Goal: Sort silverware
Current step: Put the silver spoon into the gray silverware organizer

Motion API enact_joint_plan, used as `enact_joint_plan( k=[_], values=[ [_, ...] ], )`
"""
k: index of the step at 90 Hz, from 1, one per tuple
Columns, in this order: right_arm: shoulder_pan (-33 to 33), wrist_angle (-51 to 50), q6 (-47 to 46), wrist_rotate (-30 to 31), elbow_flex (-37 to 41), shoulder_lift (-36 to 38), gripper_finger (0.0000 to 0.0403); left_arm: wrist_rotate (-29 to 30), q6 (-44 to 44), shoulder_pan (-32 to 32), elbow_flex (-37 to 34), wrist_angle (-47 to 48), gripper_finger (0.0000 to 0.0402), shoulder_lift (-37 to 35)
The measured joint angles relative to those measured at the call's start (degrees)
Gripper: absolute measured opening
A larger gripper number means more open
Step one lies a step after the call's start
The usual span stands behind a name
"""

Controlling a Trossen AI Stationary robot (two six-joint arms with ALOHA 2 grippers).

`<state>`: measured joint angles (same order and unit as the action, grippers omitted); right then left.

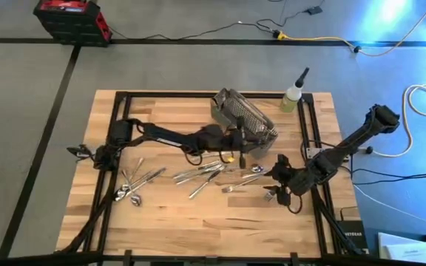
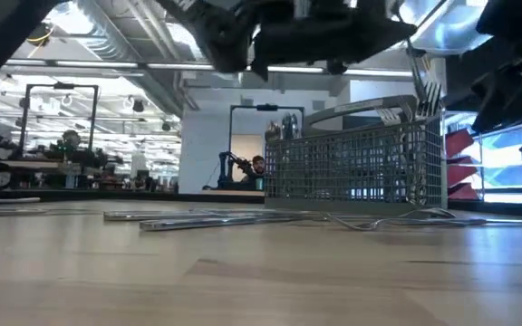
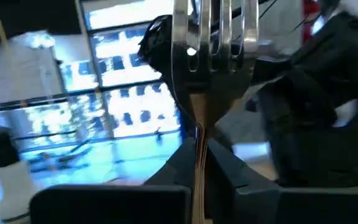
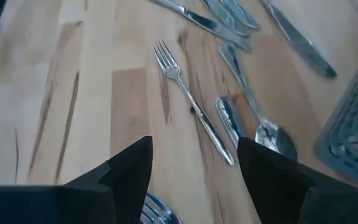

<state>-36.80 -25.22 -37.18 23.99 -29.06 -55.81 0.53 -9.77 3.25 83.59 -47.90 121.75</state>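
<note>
Beside the mesh basket (image 1: 244,114), the left end effector (image 3: 199,163) pinches a fork (image 3: 211,68); the right end effector (image 4: 194,163) gapes wide.

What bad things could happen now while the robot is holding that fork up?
The left gripper pinches the fork only by its thin handle, so it might slip or swing. It hangs near the basket, so the prongs could snag on the mesh. The right gripper is open, low over another fork and a spoon lying close together, so it might bump both.
</note>
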Motion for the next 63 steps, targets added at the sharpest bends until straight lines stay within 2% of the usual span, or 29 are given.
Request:
enact_joint_plan(
  k=[10, 18, 34, 45, 54, 63],
  values=[
    [0.0, 0.09, -0.9, -0.6, 1.52, -0.07, 0.022, 5.44, -0.76, 0.43, 2.08, 6.32, 0.0001, 0.0],
    [0.02, 0.1, -3.04, -0.54, 2.78, -0.07, 0.022, 7.85, 0.3, 0.96, 2.3, 7.17, 0.0001, 0.05],
    [0.04, -0.37, -7.57, -0.8, 4.41, -0.22, 0.022, 7.64, 0.81, 1.76, 2.43, 6.74, 0.0001, 1.44],
    [0.07, 0.05, -7.58, -4.55, 4.41, -0.22, 0.022, 5.47, 2.09, 1.58, 2.37, 6.45, 0.0001, 3.25],
    [0.07, -1.31, -4.19, -6.19, 4.41, -0.83, 0.022, 6.61, 1.21, 1.39, 2.36, 5.8, 0.0001, 4.18],
    [0.07, -1.41, 3.42, -11.81, 4.41, -2.27, 0.022, 6.95, 0.94, 1.55, 2.36, 6.04, 0.0001, 4.66]
  ],
)
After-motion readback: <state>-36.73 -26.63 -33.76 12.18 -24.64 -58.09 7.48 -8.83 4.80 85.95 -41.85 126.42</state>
